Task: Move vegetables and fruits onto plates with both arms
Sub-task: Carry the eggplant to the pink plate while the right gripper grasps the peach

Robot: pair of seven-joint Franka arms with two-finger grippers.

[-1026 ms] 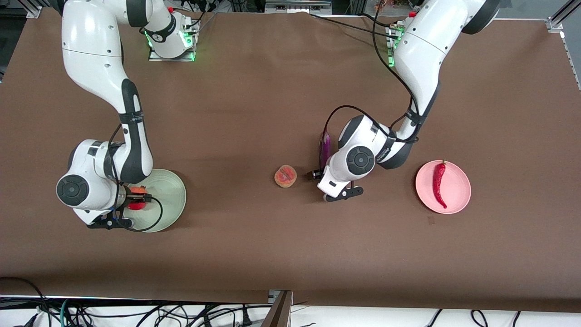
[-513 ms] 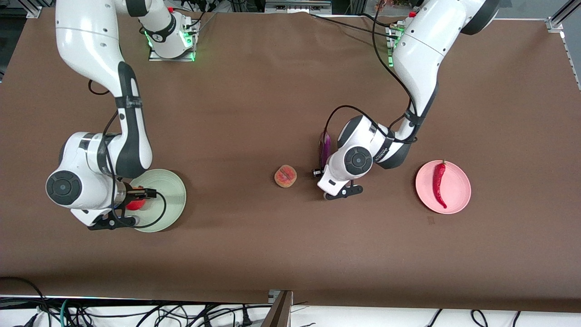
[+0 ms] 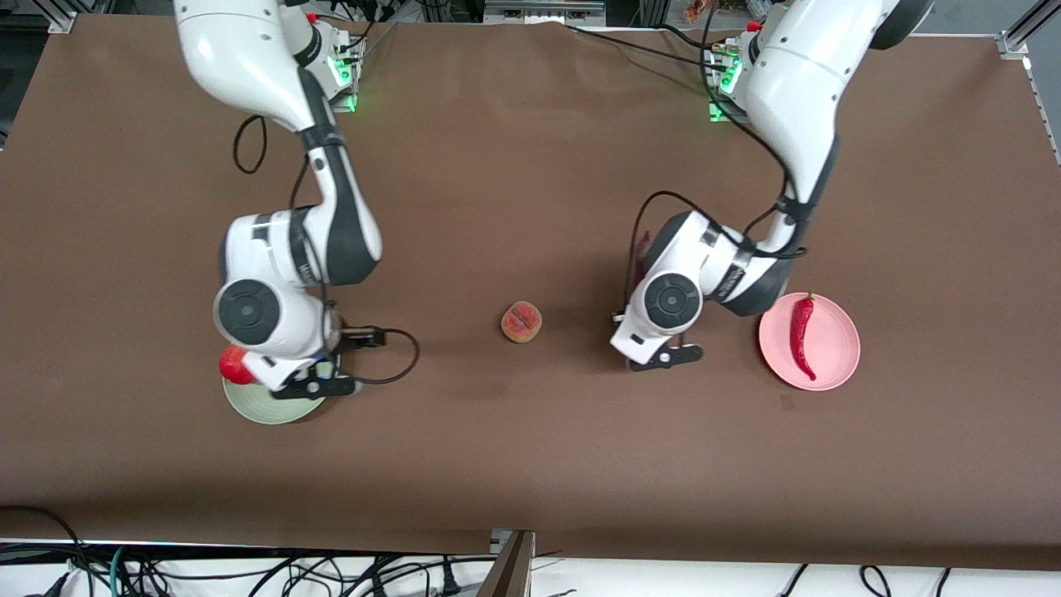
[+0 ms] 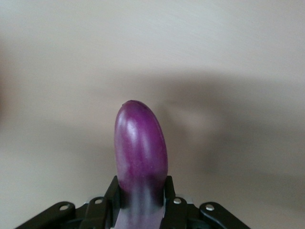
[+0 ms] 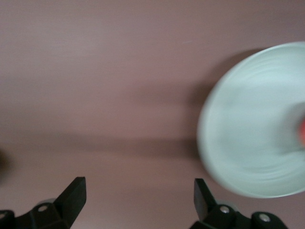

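Note:
My left gripper [image 4: 141, 188] is shut on the purple eggplant [image 4: 140, 148] and holds it above the table. In the front view only a sliver of the eggplant [image 3: 641, 251] shows past the left arm's wrist [image 3: 671, 303], between the peach [image 3: 521, 322] and the pink plate [image 3: 833, 365]. The red chili [image 3: 801, 336] lies on the pink plate. The pomegranate [image 3: 234, 365] sits on the mint green plate [image 3: 265, 408]. My right gripper [image 5: 138, 191] is open and empty over bare table beside the green plate [image 5: 252, 119], on the peach's side.
The peach lies alone on the brown table near the middle. The right arm's wrist [image 3: 249, 311] hangs over most of the green plate. Cables run along the table's edge nearest the front camera.
My right gripper has let go of the pomegranate on the green plate and swung toward the table's middle. My left gripper has carried the eggplant toward the pink plate.

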